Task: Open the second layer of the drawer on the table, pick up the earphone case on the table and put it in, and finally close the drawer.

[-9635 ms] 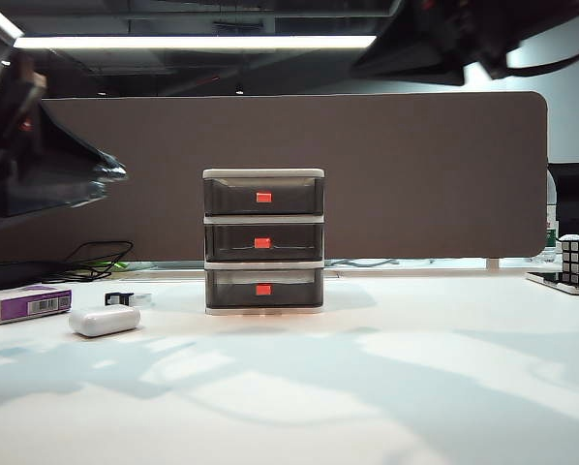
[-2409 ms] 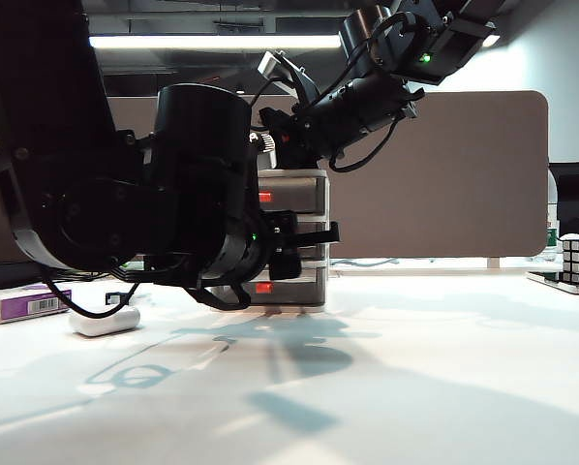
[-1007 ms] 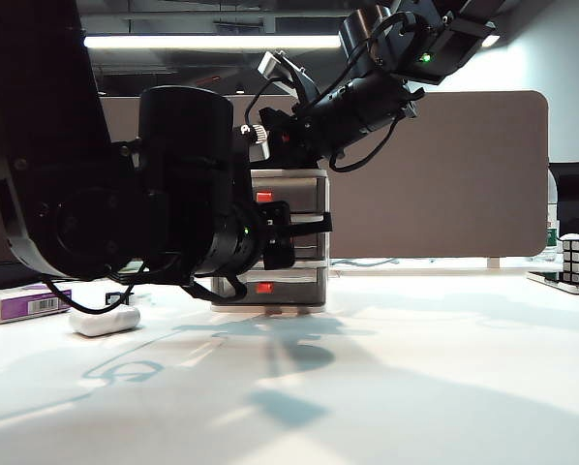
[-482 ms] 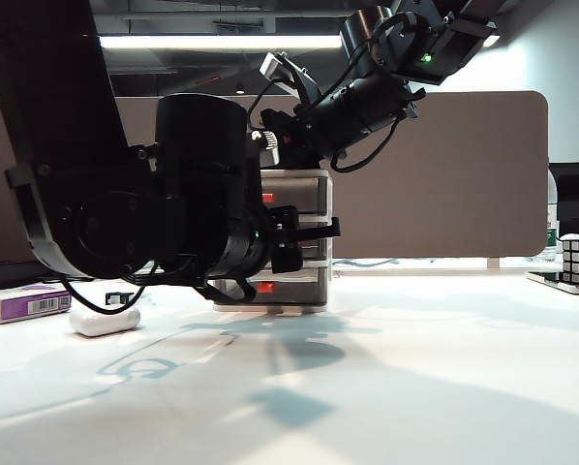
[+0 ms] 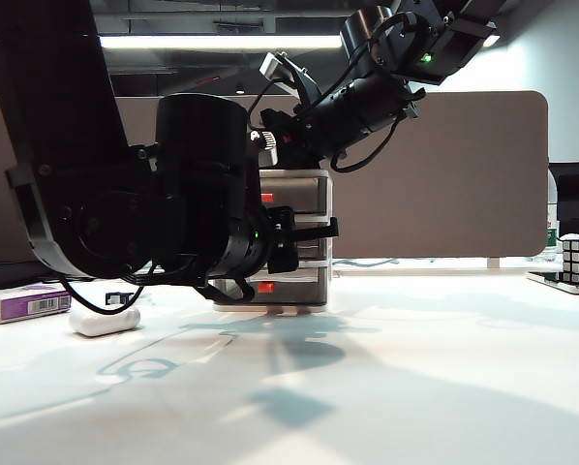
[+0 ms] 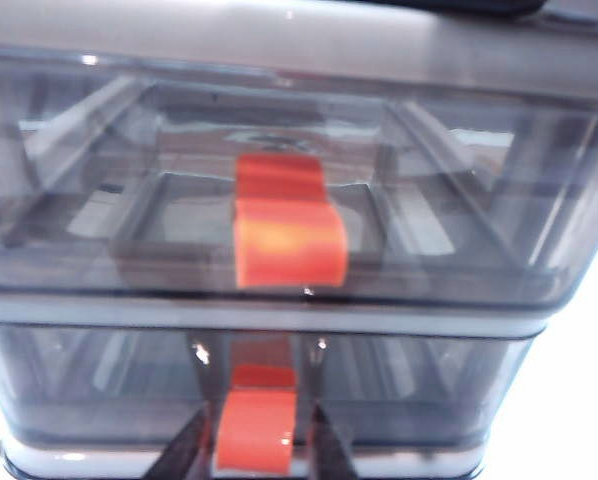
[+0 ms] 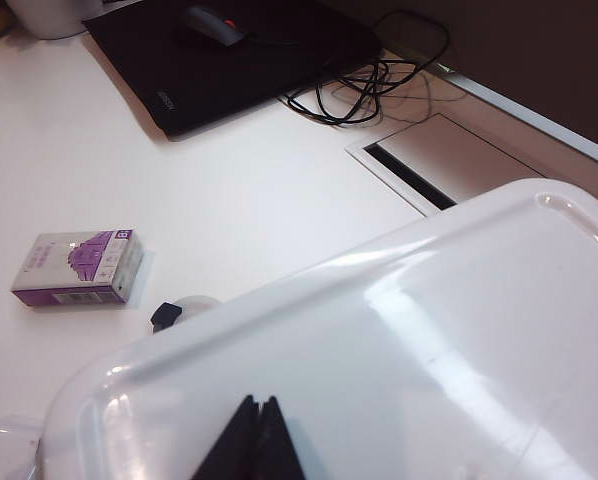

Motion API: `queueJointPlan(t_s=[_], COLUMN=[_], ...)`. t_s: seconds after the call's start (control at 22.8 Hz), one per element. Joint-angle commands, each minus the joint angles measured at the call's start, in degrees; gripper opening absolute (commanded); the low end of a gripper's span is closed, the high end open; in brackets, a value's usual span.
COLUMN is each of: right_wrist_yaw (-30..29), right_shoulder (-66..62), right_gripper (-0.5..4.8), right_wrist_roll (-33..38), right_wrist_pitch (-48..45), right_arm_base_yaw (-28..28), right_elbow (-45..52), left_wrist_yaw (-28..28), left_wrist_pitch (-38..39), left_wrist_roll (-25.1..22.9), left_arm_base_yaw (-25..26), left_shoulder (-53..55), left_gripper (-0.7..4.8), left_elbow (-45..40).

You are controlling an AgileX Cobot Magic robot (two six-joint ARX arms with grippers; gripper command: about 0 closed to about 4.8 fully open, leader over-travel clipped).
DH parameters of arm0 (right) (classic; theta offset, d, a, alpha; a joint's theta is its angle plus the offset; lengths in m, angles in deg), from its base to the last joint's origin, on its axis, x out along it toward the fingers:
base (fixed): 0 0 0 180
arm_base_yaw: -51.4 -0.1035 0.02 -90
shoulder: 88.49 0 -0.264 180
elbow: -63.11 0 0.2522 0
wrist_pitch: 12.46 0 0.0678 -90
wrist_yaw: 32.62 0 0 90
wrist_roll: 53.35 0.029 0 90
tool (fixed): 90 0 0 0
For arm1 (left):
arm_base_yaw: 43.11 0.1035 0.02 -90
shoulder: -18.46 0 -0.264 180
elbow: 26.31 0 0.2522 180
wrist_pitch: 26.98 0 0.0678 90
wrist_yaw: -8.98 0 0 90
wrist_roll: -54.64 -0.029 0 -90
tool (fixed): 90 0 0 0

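Centre-left of the exterior frame, the drawer (image 5: 294,237) is mostly hidden by the bulky left arm. Left gripper (image 6: 254,440) sits at the unit's front; its fingers (image 6: 184,450) stand narrowly apart either side of a red tab (image 6: 256,432), contact unclear. That tab belongs to the middle tier. Right gripper (image 7: 252,440) presses, fingertips together, on the unit's white top (image 7: 399,350). Earphone case (image 5: 106,321) lies on the table (image 5: 415,378) at left, beside a white-and-purple box (image 5: 23,303).
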State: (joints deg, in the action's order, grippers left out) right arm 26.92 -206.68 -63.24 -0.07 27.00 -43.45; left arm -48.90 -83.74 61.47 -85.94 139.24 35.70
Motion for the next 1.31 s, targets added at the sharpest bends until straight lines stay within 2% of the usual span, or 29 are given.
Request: queueJointPlan(t_s=[0.04, 0.13, 0.22, 0.61, 0.92, 1.31], right_wrist_yaw=[0.3, 0.3, 0.3, 0.3, 0.3, 0.4], right_shoulder=[-0.2, -0.2, -0.2, -0.2, -0.2, -0.2], right_gripper=[-0.05, -0.05, -0.05, -0.05, -0.05, -0.05], right_wrist_roll=[0.4, 0.4, 0.4, 0.4, 0.4, 0.4], right_wrist_pitch=[2.8, 2.9, 2.9, 3.1, 3.1, 3.3], right_arm_base_yaw=[0.0, 0.0, 0.0, 0.0, 0.0, 0.0], right_elbow=[0.2, 0.2, 0.2, 0.2, 0.2, 0.2], left_wrist_yaw=[0.2, 0.2, 0.2, 0.2, 3.7, 9.5], left_wrist_pitch=[-1.2, -1.6, -1.7, -1.8, -3.1, -6.8], left_wrist_roll=[-0.4, -0.4, -0.4, -0.5, -0.4, -0.9], left_arm_base_yaw=[0.0, 0.0, 0.0, -0.1, -1.8, -9.2], left_shoulder=[-0.1, -0.1, -0.1, -0.1, -0.2, -0.5], left_gripper=[0.73, 0.2, -0.06, -0.06, -0.06, -0.06], left_elbow=[0.2, 0.2, 0.2, -0.2, -3.1, -7.1])
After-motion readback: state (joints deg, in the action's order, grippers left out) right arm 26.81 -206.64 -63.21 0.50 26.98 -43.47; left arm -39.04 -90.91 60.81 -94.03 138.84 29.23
